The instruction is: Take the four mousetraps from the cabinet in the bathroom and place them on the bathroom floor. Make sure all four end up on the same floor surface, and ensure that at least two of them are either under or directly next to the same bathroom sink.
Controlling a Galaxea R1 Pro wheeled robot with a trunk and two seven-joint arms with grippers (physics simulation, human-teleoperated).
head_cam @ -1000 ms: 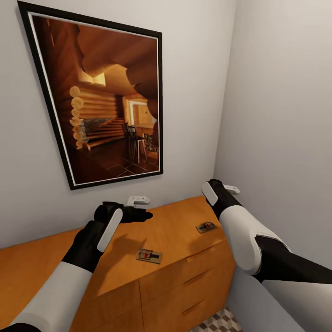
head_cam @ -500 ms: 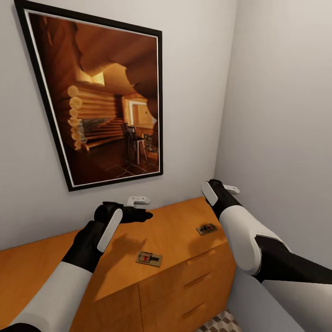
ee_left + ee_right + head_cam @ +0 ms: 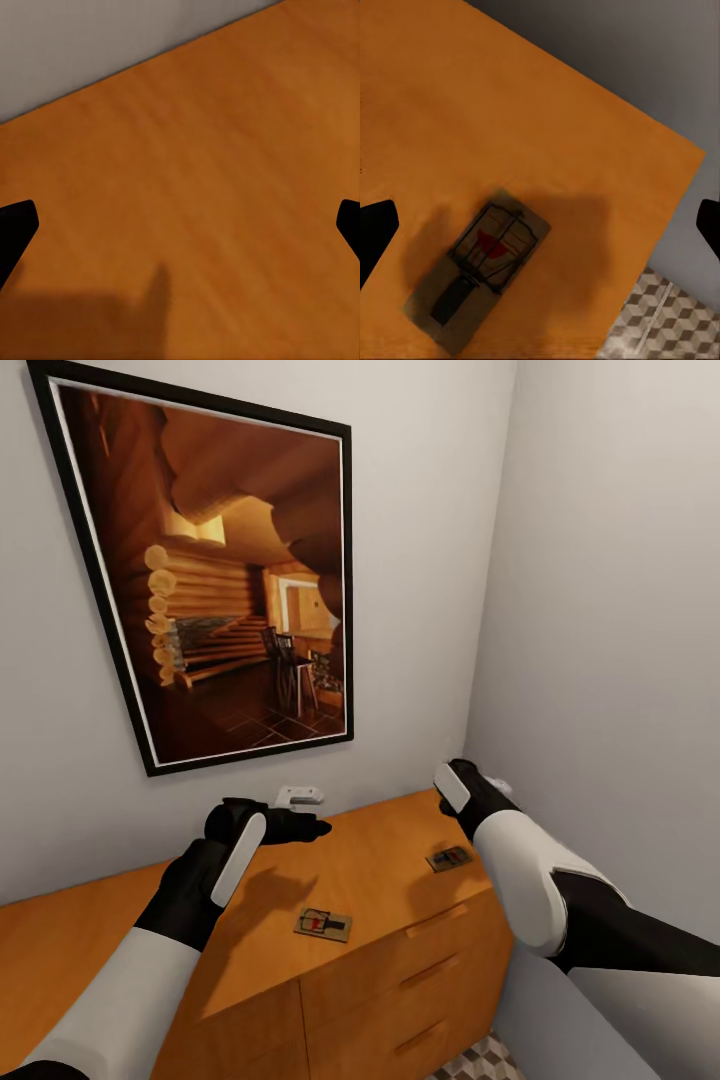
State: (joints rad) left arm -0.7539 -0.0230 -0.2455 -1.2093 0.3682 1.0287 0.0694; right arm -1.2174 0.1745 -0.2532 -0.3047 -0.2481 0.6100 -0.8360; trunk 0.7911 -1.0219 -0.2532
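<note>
Two mousetraps lie on top of the orange-brown cabinet (image 3: pixel 380 860): one (image 3: pixel 323 924) near its front edge, the other (image 3: pixel 449 857) further right. My right gripper (image 3: pixel 462 785) hovers above the right mousetrap (image 3: pixel 484 274), which sits a little off centre between the wide-apart fingers (image 3: pixel 375 232). It is open and apart from the trap. Over bare cabinet top (image 3: pixel 195 187) near the back wall, my left gripper (image 3: pixel 300 826) is open and holds nothing. A strip of cube-patterned bathroom floor (image 3: pixel 660 322) shows past the cabinet's end.
A large framed picture (image 3: pixel 215 575) hangs on the wall behind the cabinet, with a small white part of my left gripper showing below it. The side wall (image 3: pixel 610 610) closes in on the right. Drawer fronts with bar handles (image 3: pixel 425 966) face me; floor tiles (image 3: pixel 480 1060) show below.
My right gripper has shifted slightly left, now mostly hiding its own white piece. The view has drifted a little; the left arm and both traps are where they were.
</note>
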